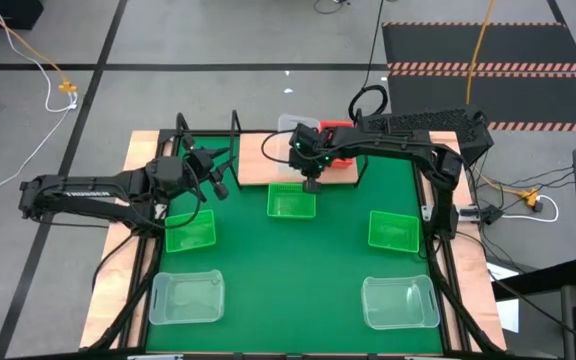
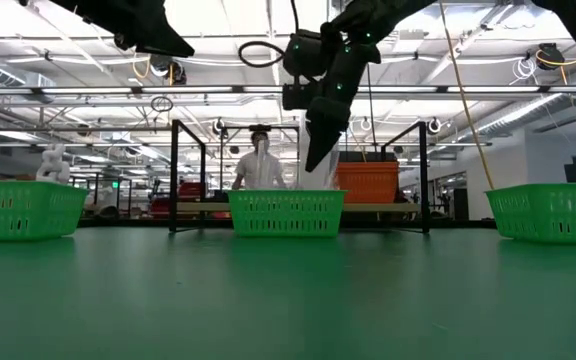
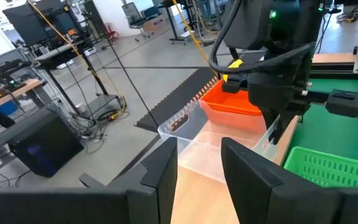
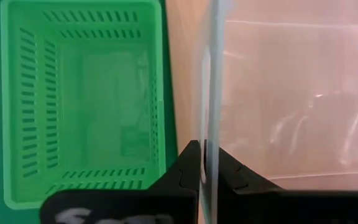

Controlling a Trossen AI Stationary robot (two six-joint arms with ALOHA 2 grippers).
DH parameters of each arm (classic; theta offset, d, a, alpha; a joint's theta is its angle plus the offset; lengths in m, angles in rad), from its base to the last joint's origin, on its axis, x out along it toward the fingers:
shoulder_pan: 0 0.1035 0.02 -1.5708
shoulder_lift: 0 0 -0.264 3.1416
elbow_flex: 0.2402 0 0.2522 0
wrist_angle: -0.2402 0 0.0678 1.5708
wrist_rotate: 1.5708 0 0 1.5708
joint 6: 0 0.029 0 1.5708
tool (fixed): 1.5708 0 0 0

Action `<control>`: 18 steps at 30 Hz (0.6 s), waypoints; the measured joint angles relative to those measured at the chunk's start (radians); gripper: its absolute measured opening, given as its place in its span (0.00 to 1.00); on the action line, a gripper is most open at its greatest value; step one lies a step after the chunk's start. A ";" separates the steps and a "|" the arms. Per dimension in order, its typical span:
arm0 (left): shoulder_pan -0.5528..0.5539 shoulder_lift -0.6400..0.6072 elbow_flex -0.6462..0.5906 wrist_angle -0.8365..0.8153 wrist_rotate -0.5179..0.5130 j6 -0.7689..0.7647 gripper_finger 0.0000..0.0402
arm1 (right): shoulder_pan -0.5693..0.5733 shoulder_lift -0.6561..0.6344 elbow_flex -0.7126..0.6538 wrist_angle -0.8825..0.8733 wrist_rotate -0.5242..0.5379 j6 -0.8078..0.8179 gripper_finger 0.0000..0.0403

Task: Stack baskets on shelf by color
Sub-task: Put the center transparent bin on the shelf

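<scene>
A clear basket (image 3: 211, 144) is over the wooden shelf (image 1: 258, 165), next to a red basket (image 1: 338, 150) that stands on the board. My right gripper (image 1: 311, 184) reaches down from above and is shut on the clear basket's wall. A green basket (image 1: 291, 201) stands on the green mat just in front of the shelf. My left gripper (image 3: 197, 168) hovers open and holds nothing, off the shelf's left end, pointing along the board. Two more green baskets (image 1: 190, 231) (image 1: 393, 228) and two clear ones (image 1: 186, 297) (image 1: 400, 302) rest on the mat. My right gripper pinches the upper edge of the clear basket's near side wall (image 4: 212, 134), one finger inside the basket and one outside. The fingers slant steeply down from above. The basket keeps its open top up over the board; whether its bottom rests on the board I cannot tell.
The shelf's black wire posts (image 2: 175, 175) (image 2: 424, 175) rise at both ends of the board. A person (image 2: 260, 165) stands in the room beyond the table. Bare mat (image 1: 288, 270) lies between the baskets toward the near edge.
</scene>
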 joint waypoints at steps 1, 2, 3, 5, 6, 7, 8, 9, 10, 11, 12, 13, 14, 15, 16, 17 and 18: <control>0.000 0.000 0.000 0.000 0.000 0.000 0.32 | 0.000 0.000 0.000 0.006 0.000 0.000 0.00; 0.000 0.000 0.000 0.000 0.000 0.000 0.32 | 0.000 -0.002 0.000 0.014 -0.001 0.000 0.00; 0.000 0.000 0.000 0.000 0.000 0.000 0.32 | 0.000 -0.003 0.000 0.019 -0.001 0.000 0.00; 0.000 0.000 0.000 0.000 0.000 0.000 0.32 | 0.000 -0.003 0.000 0.022 -0.002 -0.001 0.00; 0.000 0.000 0.000 0.000 0.000 0.000 0.32 | 0.000 -0.003 0.000 0.021 -0.002 -0.002 0.00; 0.000 0.000 0.000 0.000 0.000 0.000 0.32 | 0.000 -0.002 0.000 0.020 -0.003 -0.001 0.00; 0.000 0.000 0.000 0.000 0.000 0.001 0.32 | 0.000 -0.002 0.000 0.019 -0.006 0.000 0.00; 0.000 0.000 0.000 0.000 0.000 0.001 0.32 | 0.000 -0.002 0.000 0.018 -0.017 0.000 0.00; 0.000 0.000 0.000 0.000 0.000 0.001 0.32 | 0.000 -0.002 0.000 0.018 -0.028 0.000 0.00; 0.000 0.000 0.000 0.000 0.000 0.002 0.32 | 0.000 -0.002 0.000 0.018 -0.032 0.000 0.00; 0.000 0.000 0.000 0.000 0.000 0.002 0.32 | 0.000 -0.002 0.000 0.018 -0.029 0.002 0.00; 0.000 0.000 0.000 0.000 0.000 0.002 0.32 | 0.000 -0.002 0.000 0.018 -0.028 0.005 0.00; 0.000 0.000 0.000 0.000 0.000 0.002 0.32 | 0.000 -0.002 0.000 0.015 -0.027 0.006 0.00; 0.000 0.000 0.000 0.000 0.000 0.002 0.32 | 0.000 -0.002 0.000 0.013 -0.027 0.007 0.00; 0.000 0.000 0.000 -0.001 0.000 0.002 0.32 | 0.000 -0.002 0.000 0.012 -0.027 0.007 0.00; 0.000 0.000 0.000 -0.003 0.000 0.000 0.32 | 0.000 -0.002 0.000 0.013 -0.027 0.008 0.01; 0.000 0.000 0.000 -0.007 0.000 -0.001 0.32 | 0.000 -0.002 0.000 0.013 -0.027 0.014 0.02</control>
